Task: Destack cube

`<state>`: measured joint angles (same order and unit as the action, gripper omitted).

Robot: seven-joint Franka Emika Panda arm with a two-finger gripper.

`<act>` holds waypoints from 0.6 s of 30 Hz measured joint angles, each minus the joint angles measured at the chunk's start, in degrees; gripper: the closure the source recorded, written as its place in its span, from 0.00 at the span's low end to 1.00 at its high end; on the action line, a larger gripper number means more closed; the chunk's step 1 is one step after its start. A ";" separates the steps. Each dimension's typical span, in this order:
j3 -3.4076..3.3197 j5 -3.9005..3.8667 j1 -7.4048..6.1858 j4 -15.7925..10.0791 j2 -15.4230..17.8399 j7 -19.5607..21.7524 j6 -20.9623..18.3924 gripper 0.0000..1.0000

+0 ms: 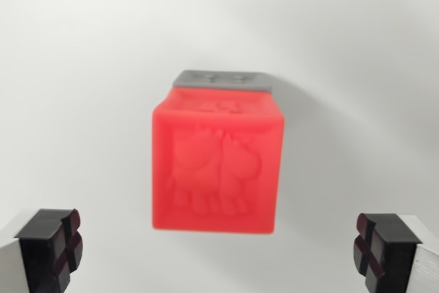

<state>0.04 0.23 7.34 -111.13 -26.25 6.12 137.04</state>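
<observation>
A red cube (216, 166) with an embossed figure on its top face fills the middle of the wrist view, slightly blurred. Under it, a grey cube (223, 78) peeks out along the red cube's far edge, so the red one sits stacked on the grey one. My gripper (216, 252) is open and wide: the left fingertip (55, 248) is at the lower left corner, the right fingertip (377, 252) at the lower right. Both fingertips are apart from the red cube, nearer the camera than its near edge, with nothing between them.
A plain white surface (82, 66) surrounds the stack on all sides. No other objects show in this view.
</observation>
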 joint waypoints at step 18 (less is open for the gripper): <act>0.00 0.00 0.00 0.00 -6.21 -0.02 6.21 0.00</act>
<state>0.04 0.23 7.34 -111.13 -32.46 6.10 143.26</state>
